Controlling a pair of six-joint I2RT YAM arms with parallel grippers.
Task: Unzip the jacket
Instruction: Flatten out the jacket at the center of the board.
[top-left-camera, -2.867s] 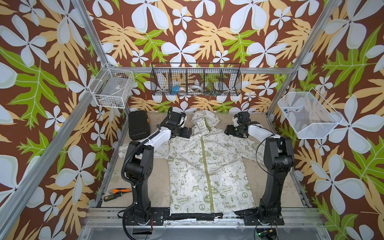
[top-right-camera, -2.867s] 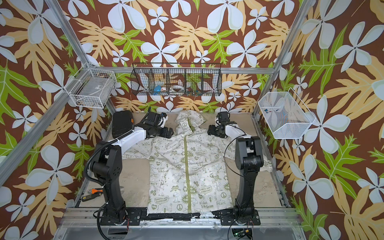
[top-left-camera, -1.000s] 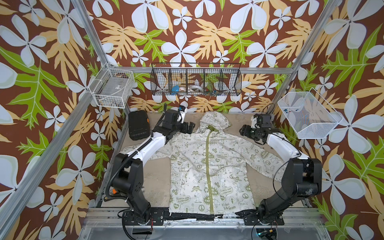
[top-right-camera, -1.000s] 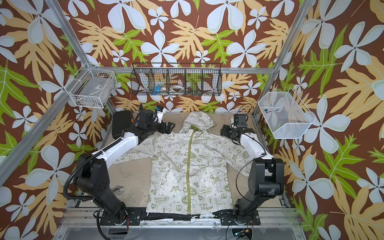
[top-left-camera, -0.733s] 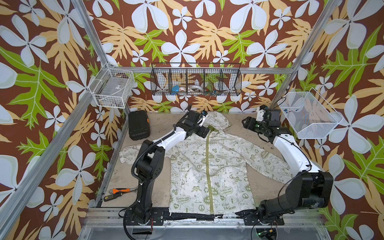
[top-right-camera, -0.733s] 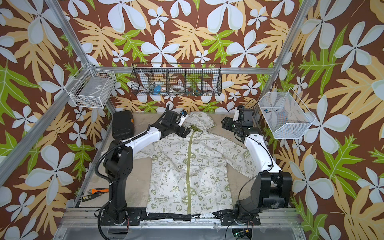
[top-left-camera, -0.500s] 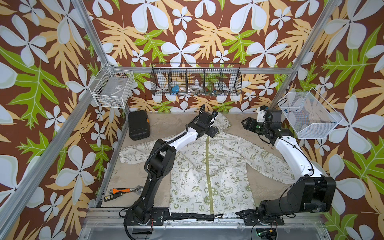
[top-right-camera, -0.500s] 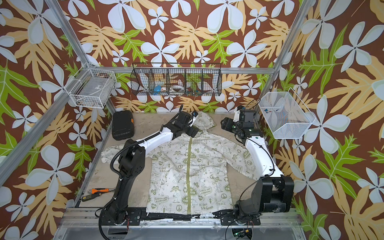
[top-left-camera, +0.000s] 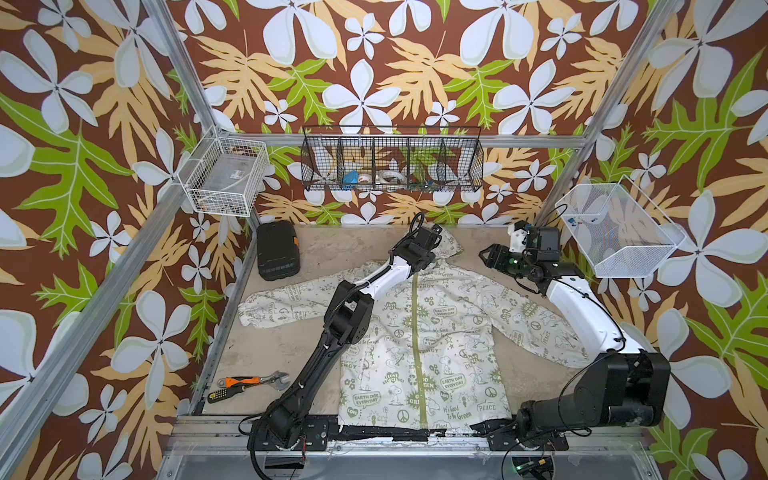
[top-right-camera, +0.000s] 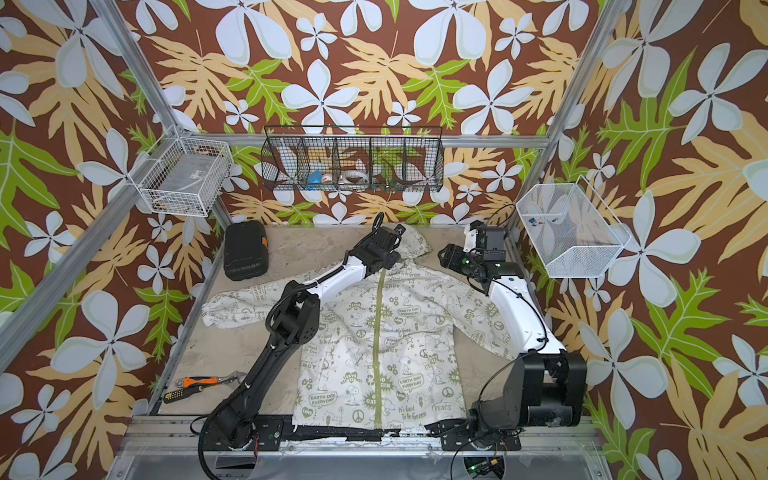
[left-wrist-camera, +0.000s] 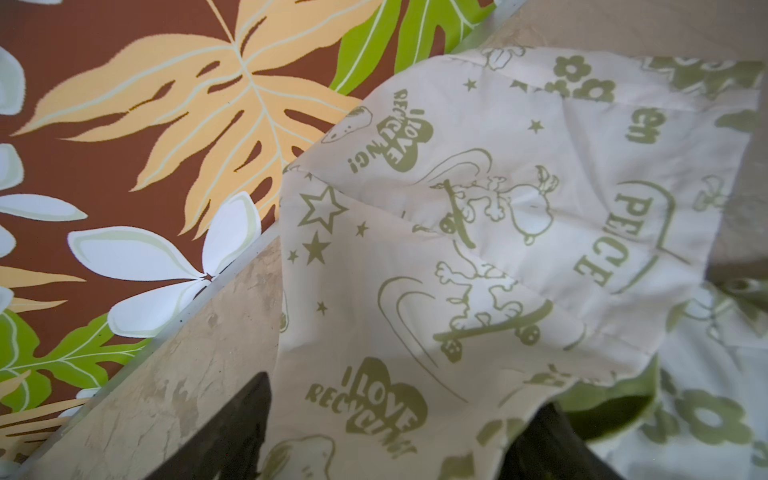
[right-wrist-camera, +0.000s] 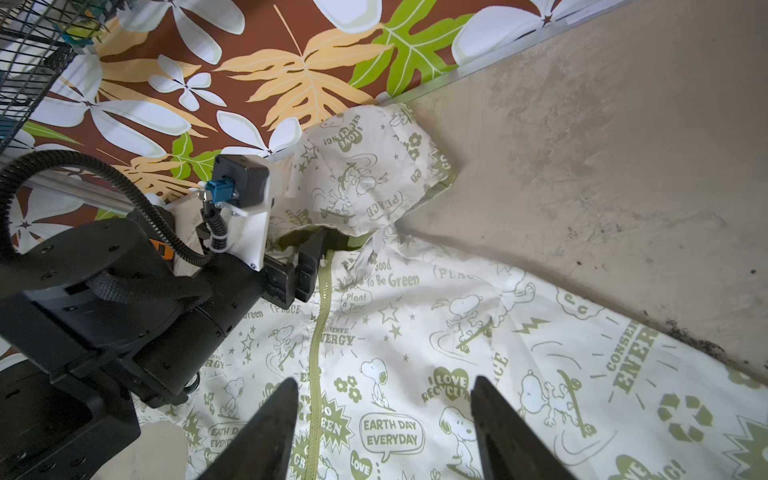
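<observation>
The jacket (top-left-camera: 449, 332) lies spread face up on the surface (top-left-camera: 270, 365), sleeves out to both sides, its green zipper (top-left-camera: 418, 353) closed down the middle. The left pincer (top-left-camera: 426, 257) sits at the collar below the hood (top-left-camera: 448, 245). The right pincer (top-left-camera: 489, 257) hangs near the hood's other side, over bare surface.

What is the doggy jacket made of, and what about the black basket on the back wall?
The jacket looks like thin woven cloth, perhaps nylon or polyester: matte, softly creased, lying limp. Its green zipper seems plastic, but that is hard to tell. The black basket looks like coated metal wire: thin straight rods in a see-through grid.
</observation>
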